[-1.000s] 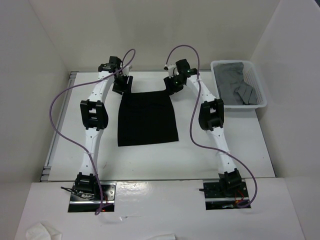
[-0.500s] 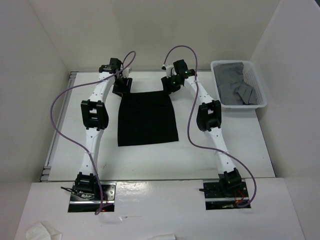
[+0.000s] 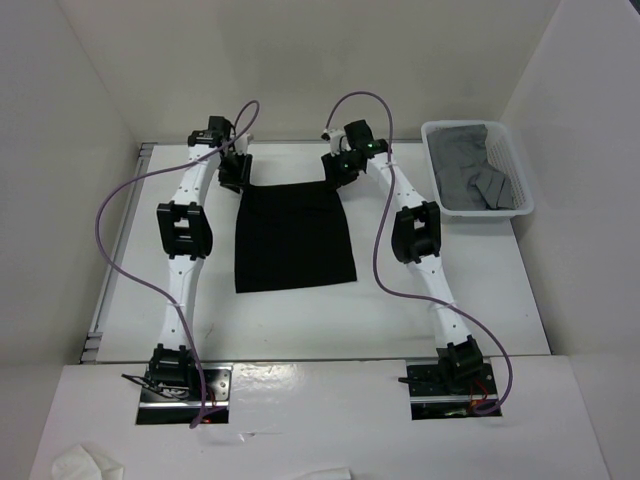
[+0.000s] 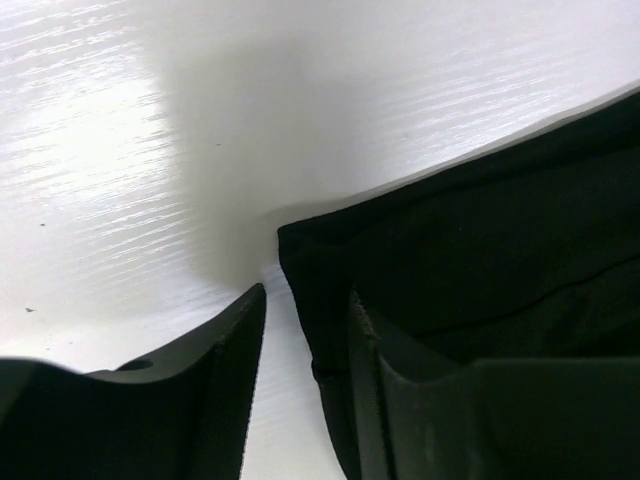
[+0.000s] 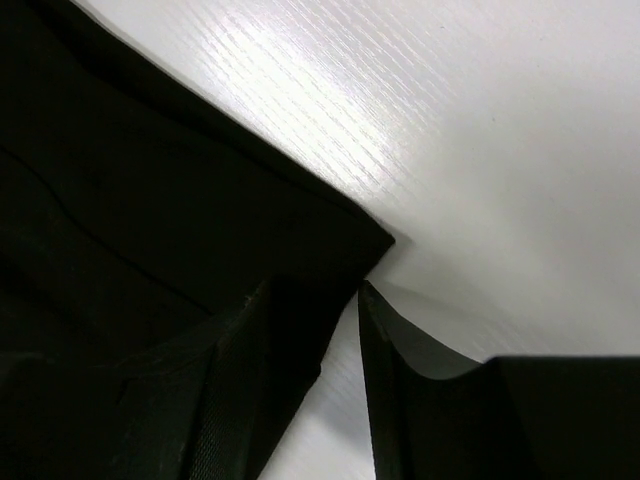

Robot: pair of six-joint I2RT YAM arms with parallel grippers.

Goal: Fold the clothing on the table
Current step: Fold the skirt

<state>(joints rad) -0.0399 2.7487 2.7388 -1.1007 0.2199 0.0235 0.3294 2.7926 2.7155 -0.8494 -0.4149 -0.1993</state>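
The black clothing [image 3: 293,238] lies flat as a rectangle on the white table [image 3: 480,285]. My left gripper [image 3: 232,172] is down at its far left corner. In the left wrist view the cloth [image 4: 480,240] has its corner edge running between the jaws of the gripper [image 4: 305,330], which stand apart, with bare table showing beside the cloth. My right gripper [image 3: 337,168] is at the far right corner. There the cloth [image 5: 150,200] reaches into the gap of the gripper [image 5: 315,315], beside one finger [image 5: 240,370], jaws still apart.
A white plastic basket [image 3: 518,170] holding grey garments [image 3: 470,170] stands at the back right of the table. White walls enclose the table on the left, back and right. Purple cables loop from both arms.
Both grippers have shifted slightly leftward onto the cloth's far corners, and both pairs of jaws have narrowed. The cloth itself lies as before.
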